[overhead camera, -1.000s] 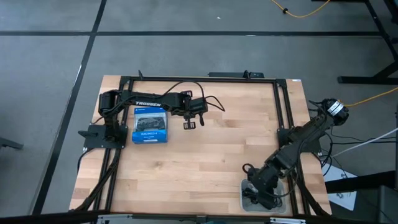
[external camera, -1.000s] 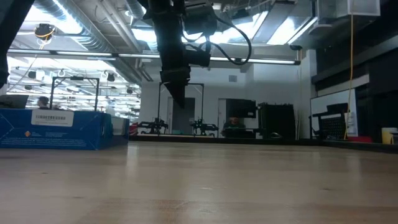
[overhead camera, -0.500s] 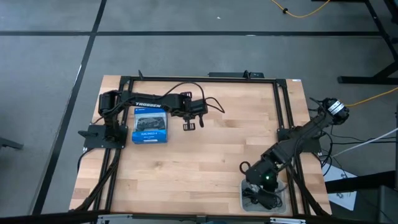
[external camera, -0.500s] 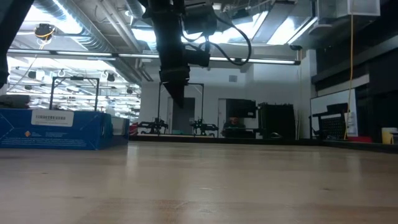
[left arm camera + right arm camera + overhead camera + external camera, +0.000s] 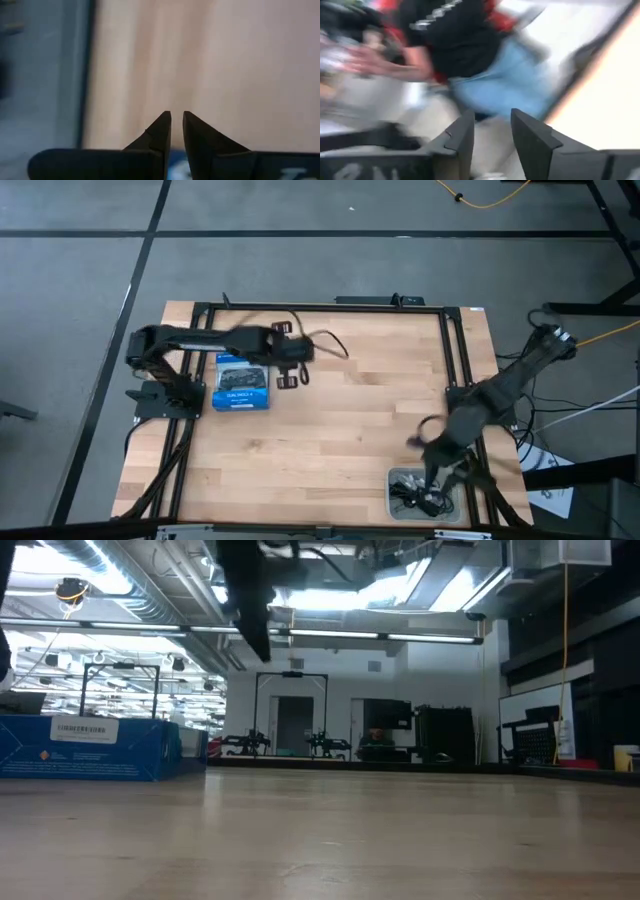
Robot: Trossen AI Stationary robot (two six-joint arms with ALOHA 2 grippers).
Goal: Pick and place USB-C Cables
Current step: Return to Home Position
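The USB-C cables (image 5: 412, 498) lie as a dark tangle in a clear tray (image 5: 395, 480) at the table's near right corner; pale ones I cannot pick out. My right gripper (image 5: 424, 437) hovers above the tray, blurred in the high view. In its wrist view my right gripper (image 5: 492, 131) is open and empty. My left gripper (image 5: 289, 379) hangs above the table beside the blue box (image 5: 240, 384), toward the far left. In its wrist view my left gripper (image 5: 177, 121) is slightly open with nothing between the fingers.
The blue box (image 5: 90, 747) lies flat on the far left part of the table. A dark frame rail (image 5: 455, 350) runs along the table's right side. Bare wood (image 5: 330, 430) fills the middle. A person (image 5: 455, 45) stands beyond the table in the right wrist view.
My right gripper has risen out of the tray, leaving the cables in the tray. My left arm has swung toward the table's left, carrying its gripper left and upward.
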